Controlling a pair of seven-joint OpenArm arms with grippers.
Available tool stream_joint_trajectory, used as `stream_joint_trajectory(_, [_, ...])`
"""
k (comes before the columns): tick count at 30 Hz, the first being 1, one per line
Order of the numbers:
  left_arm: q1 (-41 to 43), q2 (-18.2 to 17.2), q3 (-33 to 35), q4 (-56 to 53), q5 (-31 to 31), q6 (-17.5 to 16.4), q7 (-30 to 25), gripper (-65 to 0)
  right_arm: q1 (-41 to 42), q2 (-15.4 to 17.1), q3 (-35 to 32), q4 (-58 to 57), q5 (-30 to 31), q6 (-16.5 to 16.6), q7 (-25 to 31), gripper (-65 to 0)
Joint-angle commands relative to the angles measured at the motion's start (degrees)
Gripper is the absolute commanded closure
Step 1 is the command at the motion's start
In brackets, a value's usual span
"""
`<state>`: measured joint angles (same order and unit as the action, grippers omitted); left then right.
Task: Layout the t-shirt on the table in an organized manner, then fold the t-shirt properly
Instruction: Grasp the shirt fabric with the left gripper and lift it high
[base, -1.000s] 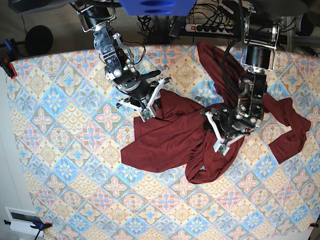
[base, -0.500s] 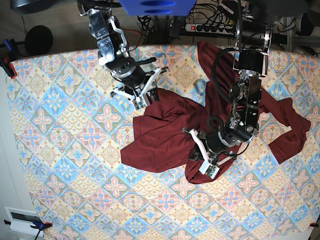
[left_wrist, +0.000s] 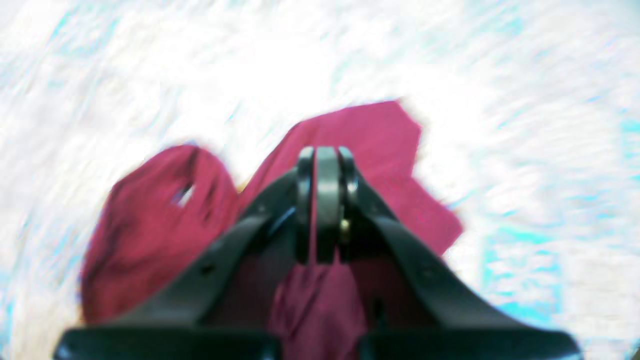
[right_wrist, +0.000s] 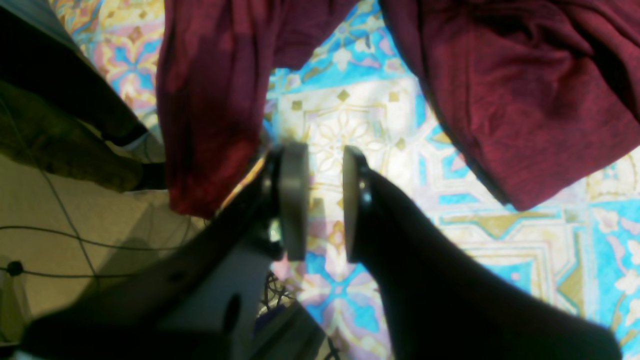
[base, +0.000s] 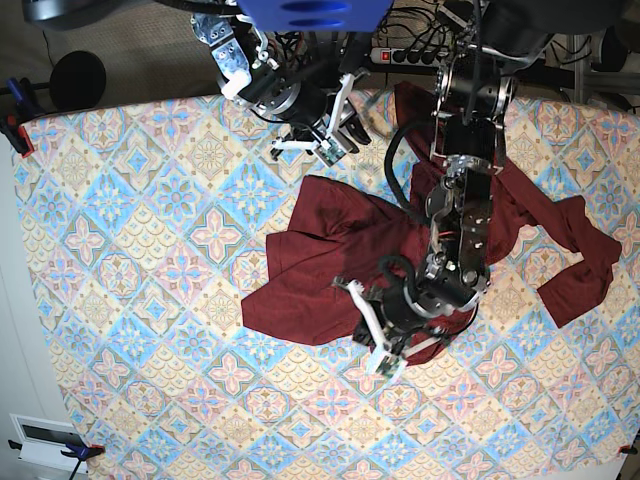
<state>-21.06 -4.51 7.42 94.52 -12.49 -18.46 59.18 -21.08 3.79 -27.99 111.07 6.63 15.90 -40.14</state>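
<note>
The t-shirt (base: 340, 265) lay crumpled on the table (base: 130, 250), right of centre in the base view, unfolded. Main body was a bunched mass around the middle. One strip ran up toward the far edge, and another arm of fabric trailed out to the right and hooked back down near the table's right side.

Left gripper (base: 385, 335) sat at the near edge of the bunched fabric in the base view. In my left wrist view (left_wrist: 325, 210) its jaws were pressed together with nothing pinched between them, the maroon shirt lying on the table below. That view was blurred and blown out, so the table pattern was barely readable.

Right gripper (base: 325, 135) was up near the far edge of the table, apart from the shirt's top corner. Right wrist view (right_wrist: 317, 200) showed its pads (right_wrist: 294, 200) standing a narrow gap apart with nothing between them, only tile-pattern cloth visible through the gap. Shirt fabric lay on either side beyond the tips, not touching them.
</note>
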Motion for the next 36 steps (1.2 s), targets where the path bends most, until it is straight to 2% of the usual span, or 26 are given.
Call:
stream_joint_trajectory(1, [-0.26,-0.72,-0.26,0.03,0.93,0.13,-0.5,-1.1,0.2,-0.23,-0.1,1.33,0.62,0.23,1.5,-11.5])
stream_joint_trajectory(4, [2.29,-3.0,-3.24,-1.47,1.9,0.13,-0.85,-6.6,0.29,-0.23,-0.1,1.33,0.62,0.23,1.5,-11.5])
stream_joint_trajectory(11, [2.91,-3.62,-10.81,-9.38,1.9,0.13,-0.85,-31.2,0.47,-0.23,-0.19,1.15,0.62,0.23,1.41,-11.6])
stream_joint_trajectory(14, [2.82,-3.53,-10.63,-12.37,1.81,0.13,-0.85,-34.7,0.47,-0.23,-0.19,1.07,0.62,0.23,1.41,-11.6])
stream_joint_trajectory(19, [2.91,-3.44,-8.08,-16.41,1.99,0.13,-1.29,-34.8,0.47,-0.23,-0.1,1.15,0.53,0.23,1.41,-11.6])
stream_joint_trajectory(21, [3.08,-3.62,-6.32,-16.76,1.99,0.13,-2.69,-34.3,0.47,-0.23,-0.1,1.15,0.44,0.23,1.41,-11.6])
stream_joint_trajectory(23, [3.17,-3.71,-5.53,-16.76,1.81,-0.14,-2.87,-29.6,0.47,-0.23,-0.1,1.15,0.44,0.23,1.41,-11.6])
stream_joint_trajectory(28, [2.47,-3.27,-5.97,-16.23,1.11,-0.14,-3.75,-0.2,0.47,-0.23,-0.1,1.15,0.44,0.23,1.5,-11.5])
stream_joint_trajectory(31, [2.11,-3.27,-5.97,-12.19,-2.32,0.04,-4.28,-1.4,0.47,-0.23,-0.19,1.07,0.44,0.23,1.5,-11.5])
stream_joint_trajectory(36, [0.97,-2.83,-5.97,-6.39,-7.25,0.13,-4.36,0.0,0.55,-0.23,-0.36,0.89,0.53,0.23,1.41,-11.5])
